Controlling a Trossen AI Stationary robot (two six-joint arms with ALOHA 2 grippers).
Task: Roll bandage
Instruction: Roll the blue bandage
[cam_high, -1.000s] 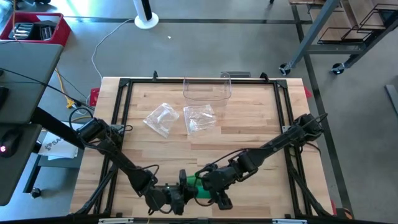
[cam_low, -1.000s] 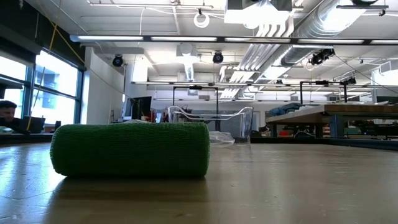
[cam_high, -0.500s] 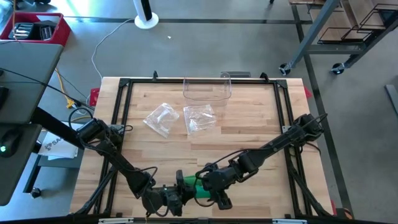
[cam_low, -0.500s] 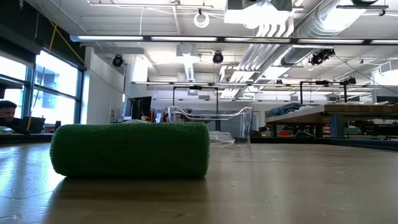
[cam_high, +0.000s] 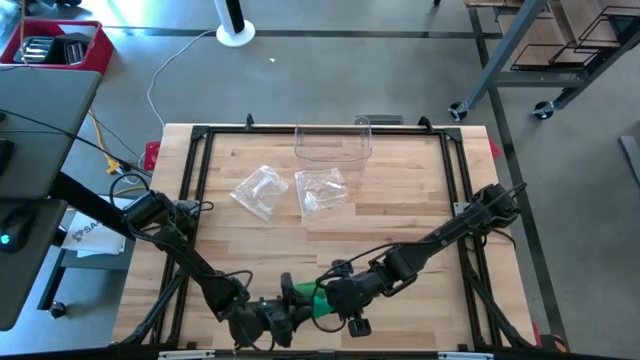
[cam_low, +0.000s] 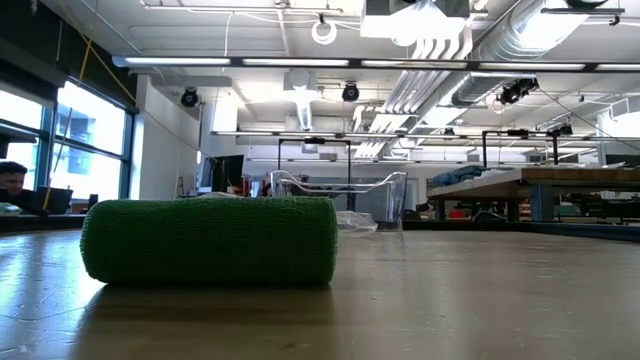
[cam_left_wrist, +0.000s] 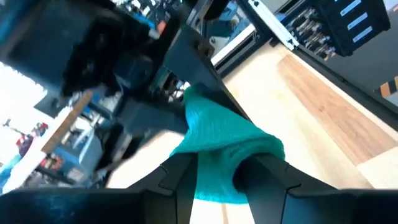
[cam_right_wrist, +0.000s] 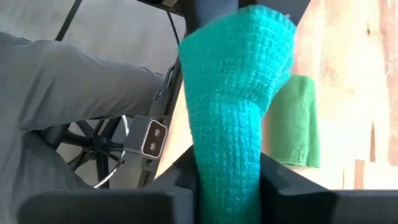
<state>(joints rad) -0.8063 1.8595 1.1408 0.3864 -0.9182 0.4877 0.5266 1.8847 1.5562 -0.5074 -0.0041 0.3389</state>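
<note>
Left end effector (cam_high: 283, 312): raised over near worktop (cam_high: 400, 200) edge, fingers (cam_left_wrist: 177, 180) straddling bandage (cam_high: 312, 302) strip; whether they grip it, cannot tell.

Bandage: green, near front edge between both end effectors; one roll lies flat on worktop, a separate piece is held up above it.

Right end effector (cam_high: 352, 322): just beside left one, fingers (cam_right_wrist: 186, 177) closed against raised piece (cam_right_wrist: 233, 106), likely keeping tension.

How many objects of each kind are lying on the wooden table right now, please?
Green woven bandage: 1
Crumpled clear plastic bags: 2
Clear plastic bin: 1
Total: 4
</note>
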